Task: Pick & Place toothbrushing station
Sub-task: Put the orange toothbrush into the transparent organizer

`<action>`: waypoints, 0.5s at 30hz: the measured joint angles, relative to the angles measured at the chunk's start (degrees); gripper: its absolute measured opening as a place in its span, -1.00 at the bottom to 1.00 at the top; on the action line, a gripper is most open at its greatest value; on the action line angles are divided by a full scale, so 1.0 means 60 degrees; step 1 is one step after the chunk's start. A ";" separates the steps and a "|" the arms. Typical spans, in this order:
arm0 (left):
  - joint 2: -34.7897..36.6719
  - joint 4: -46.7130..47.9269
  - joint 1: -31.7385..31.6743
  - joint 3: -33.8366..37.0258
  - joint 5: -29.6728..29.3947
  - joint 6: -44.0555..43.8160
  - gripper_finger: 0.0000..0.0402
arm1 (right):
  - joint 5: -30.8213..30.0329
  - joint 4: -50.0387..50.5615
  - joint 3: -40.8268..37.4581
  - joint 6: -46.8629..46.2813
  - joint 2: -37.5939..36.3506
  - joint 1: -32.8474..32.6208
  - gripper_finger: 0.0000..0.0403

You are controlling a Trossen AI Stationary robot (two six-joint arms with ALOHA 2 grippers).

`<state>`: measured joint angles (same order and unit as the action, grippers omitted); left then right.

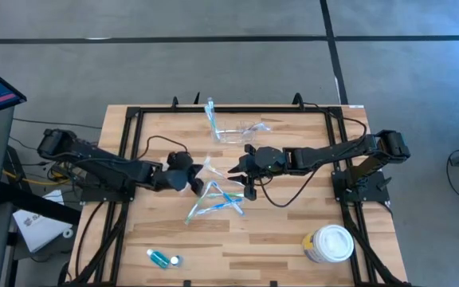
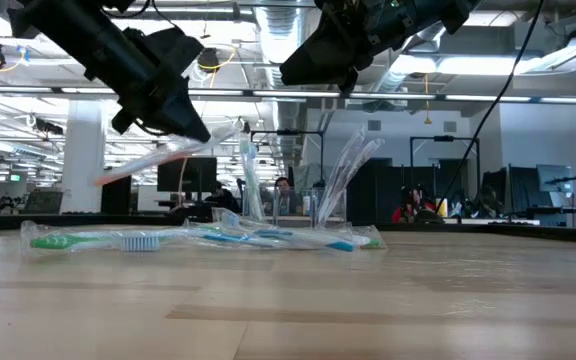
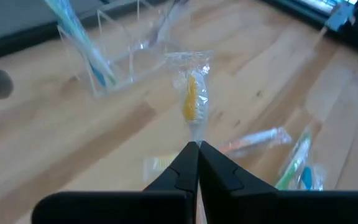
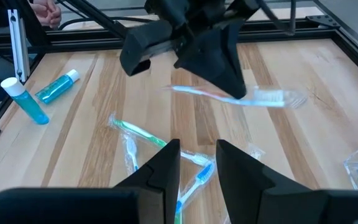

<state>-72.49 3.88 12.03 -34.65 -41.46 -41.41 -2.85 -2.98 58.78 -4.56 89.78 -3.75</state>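
Station [image 1: 241, 130] long axis left-right

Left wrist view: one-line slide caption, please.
Left gripper shut on a wrapped toothbrush, the clear holder ahead.

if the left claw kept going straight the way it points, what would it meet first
Probably the clear toothbrushing station. The left claw, shut on a wrapped toothbrush, points across bare wood toward that holder, which already has a toothbrush standing in it. Depth is unclear, so the held brush would likely reach it before the claw does.

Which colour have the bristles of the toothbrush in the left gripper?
Yellow bristles, best seen in the left wrist view.
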 joint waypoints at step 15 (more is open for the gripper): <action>0.0023 -0.1645 -0.0759 0.0000 -0.0099 0.1552 -1.00 | 0.0000 -0.0007 0.0000 0.0000 0.0000 0.0004 -0.53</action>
<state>-72.36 -5.99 7.48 -34.65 -42.05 -32.10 -2.85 -3.03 58.78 -4.56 89.78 -3.73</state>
